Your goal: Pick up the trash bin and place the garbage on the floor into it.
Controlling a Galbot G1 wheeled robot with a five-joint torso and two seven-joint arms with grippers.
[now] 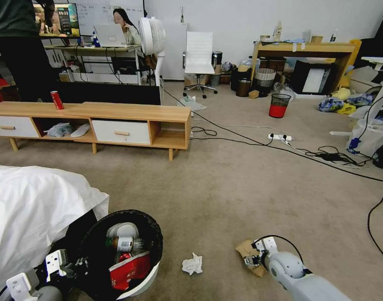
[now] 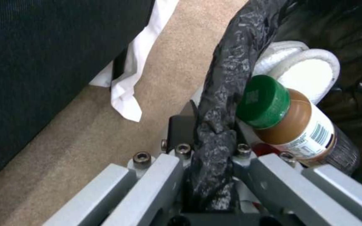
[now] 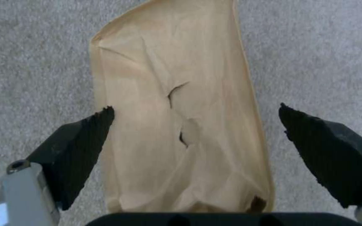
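Brown paper bag (image 3: 177, 125) lay lengthwise between the spread-open right hand (image 3: 195, 131) fingers; left hand (image 2: 212, 147) clamped the trash bin (image 1: 151, 281) rim.

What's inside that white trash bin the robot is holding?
Inside the trash bin: a green-capped bottle, a red wrapper and something white. Anything beneath them is hidden.

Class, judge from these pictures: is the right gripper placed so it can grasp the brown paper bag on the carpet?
Probably yes. The right gripper is open, with its fingers on either side of the brown paper bag lying flat on the carpet, and nothing sits between them.
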